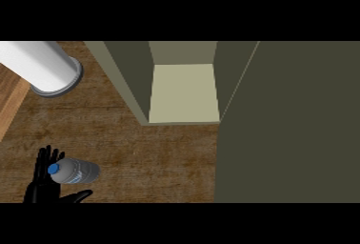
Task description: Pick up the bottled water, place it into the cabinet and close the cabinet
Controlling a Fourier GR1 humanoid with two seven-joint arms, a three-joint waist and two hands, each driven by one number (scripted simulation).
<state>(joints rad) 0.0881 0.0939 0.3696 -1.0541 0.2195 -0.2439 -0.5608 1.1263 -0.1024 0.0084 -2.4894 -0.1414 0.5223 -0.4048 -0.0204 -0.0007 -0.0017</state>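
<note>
A clear water bottle [76, 171] with a blue cap stands on the brown wooden counter [141, 152] at the lower left. My left hand [44, 183] shows at the lower left edge, open with fingers straight up, just left of the bottle and partly behind it. The olive cabinet [134, 81] stands at the top centre with a pale shelf floor [184, 93] showing inside. Its open door [288, 124] fills the right side of the view. My right hand does not show.
A white cylinder [42, 66] with a grey rim lies at the top left. A lighter wooden strip [10, 105] runs along the left edge of the counter.
</note>
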